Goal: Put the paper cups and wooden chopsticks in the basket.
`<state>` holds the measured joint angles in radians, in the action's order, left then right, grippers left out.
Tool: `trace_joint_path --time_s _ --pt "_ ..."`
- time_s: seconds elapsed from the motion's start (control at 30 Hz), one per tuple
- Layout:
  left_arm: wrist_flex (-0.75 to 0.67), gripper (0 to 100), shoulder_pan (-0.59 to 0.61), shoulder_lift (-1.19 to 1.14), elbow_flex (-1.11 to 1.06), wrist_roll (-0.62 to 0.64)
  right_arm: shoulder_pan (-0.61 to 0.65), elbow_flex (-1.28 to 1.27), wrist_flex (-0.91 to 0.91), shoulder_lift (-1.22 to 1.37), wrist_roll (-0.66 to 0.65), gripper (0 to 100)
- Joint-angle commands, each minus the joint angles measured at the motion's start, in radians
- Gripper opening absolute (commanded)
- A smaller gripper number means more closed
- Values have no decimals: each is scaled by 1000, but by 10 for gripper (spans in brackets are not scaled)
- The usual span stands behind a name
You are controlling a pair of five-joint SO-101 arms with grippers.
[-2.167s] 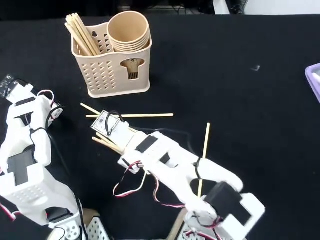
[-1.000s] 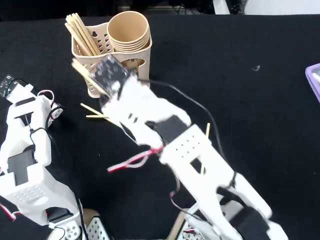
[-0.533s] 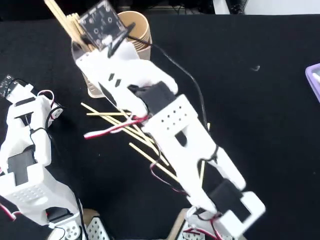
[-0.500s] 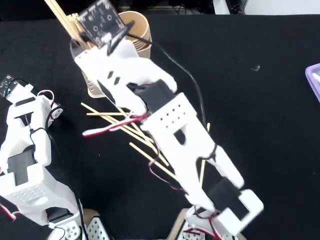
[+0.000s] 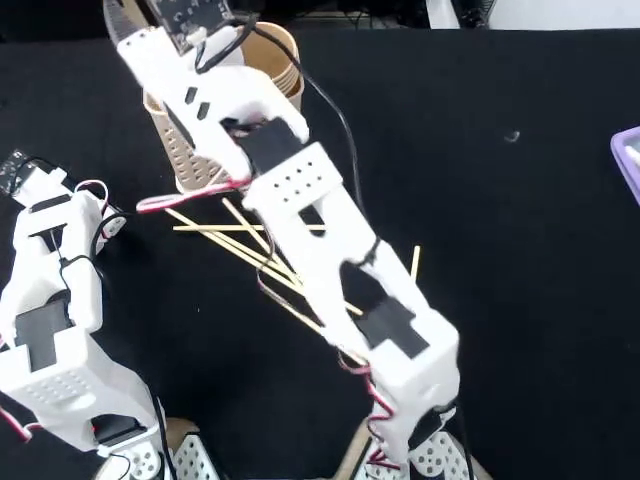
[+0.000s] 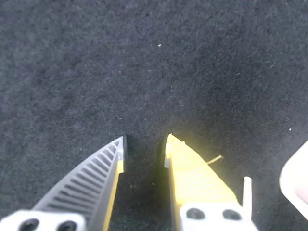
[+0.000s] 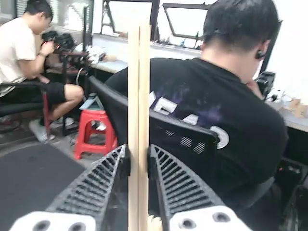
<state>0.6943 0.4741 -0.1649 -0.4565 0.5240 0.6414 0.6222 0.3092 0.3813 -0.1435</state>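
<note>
Paper cups (image 5: pixel 286 58) in basket (image 5: pixel 182 163). Right gripper (image 7: pixel 138 155) clamped on two chopsticks (image 7: pixel 138 91); loose chopsticks (image 5: pixel 215 228) left on table (image 5: pixel 500 220). Left gripper (image 6: pixel 144 142) ajar, empty.

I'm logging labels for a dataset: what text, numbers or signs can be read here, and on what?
No text reads clearly.
On the basket, paper cups and chopsticks: no print visible.
On the circuit board at the right arm's wrist: markings too small to read.
</note>
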Motion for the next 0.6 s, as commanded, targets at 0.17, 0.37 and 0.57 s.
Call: trace_joint_path --time_s 0.17,0.37,0.57 --pt "-14 152 -16 2 8 11 -66 214 -112 171 9 12" --pt "-15 152 -16 2 8 11 -63 231 -107 242 8 12" --pt "-15 152 -16 2 8 11 -41 252 15 243 8 18"
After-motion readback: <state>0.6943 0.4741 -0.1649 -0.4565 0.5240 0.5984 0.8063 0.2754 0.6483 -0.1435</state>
